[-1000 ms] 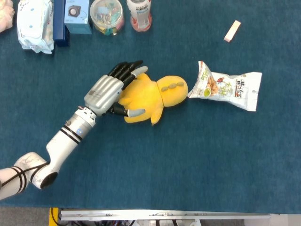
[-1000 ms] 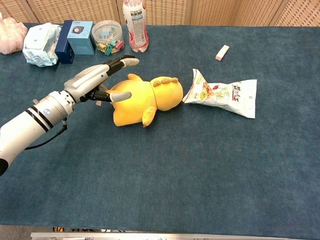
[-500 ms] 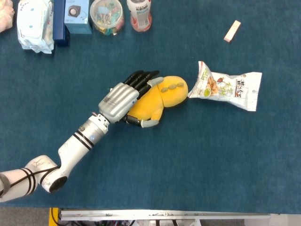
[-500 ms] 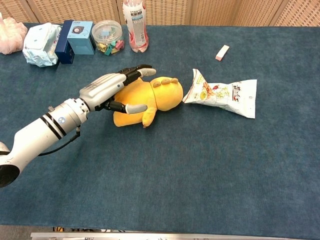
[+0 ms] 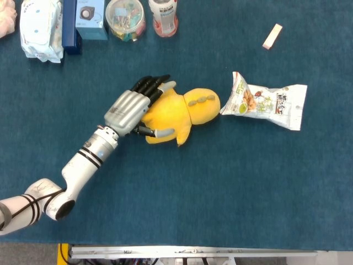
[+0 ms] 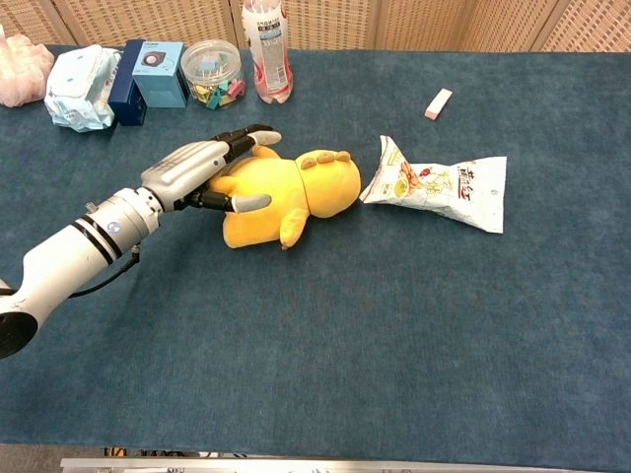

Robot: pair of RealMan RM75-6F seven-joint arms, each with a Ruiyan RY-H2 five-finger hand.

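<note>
my left hand (image 5: 131,109) lies on the tail end of the yellow plush (image 5: 179,113), which sits mid-bench with its long axis running 9 to 3 o'clock, head at 3 touching the snack bag (image 5: 268,103). the arm comes in low from 7 o'clock, palm down, fingers (image 6: 237,137) draped over the top and thumb tucked along the near side, a loose cup on the plush. the right hand isn't in either view.

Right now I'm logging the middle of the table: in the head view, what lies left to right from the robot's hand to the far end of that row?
Left hand → yellow plush toy → snack bag.
</note>
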